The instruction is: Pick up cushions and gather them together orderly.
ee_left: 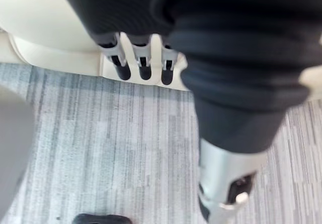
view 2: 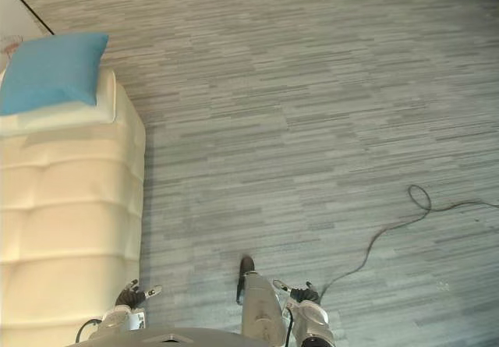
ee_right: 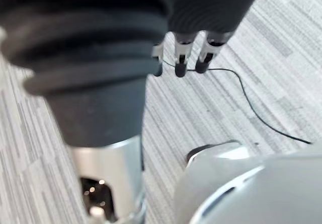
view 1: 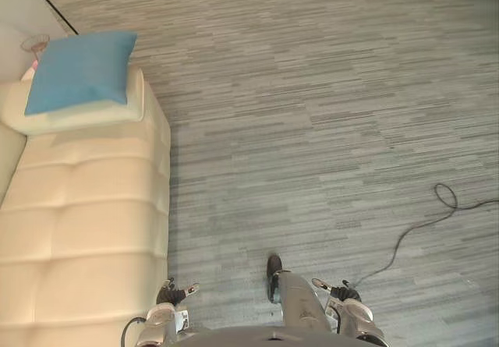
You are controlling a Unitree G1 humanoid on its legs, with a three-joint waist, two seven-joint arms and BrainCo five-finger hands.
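Resting on cream cushion (view 1: pixel 82 115) at sofa (view 1: pixel 86 222) end: blue cushion (view 1: pixel 80 70); grey carpet (view 1: pixel 312 113) alongside.

- Left hand (view 1: pixel 171 294), at seven o'clock in the left eye view: dark ribbed cover, silver fingers (ee_left: pixel 122 65) capped with black tips.
- Right hand (view 1: pixel 343 291), at five o'clock: same ribbed black cover, shiny rounded silver thumb (ee_right: pixel 108 183).
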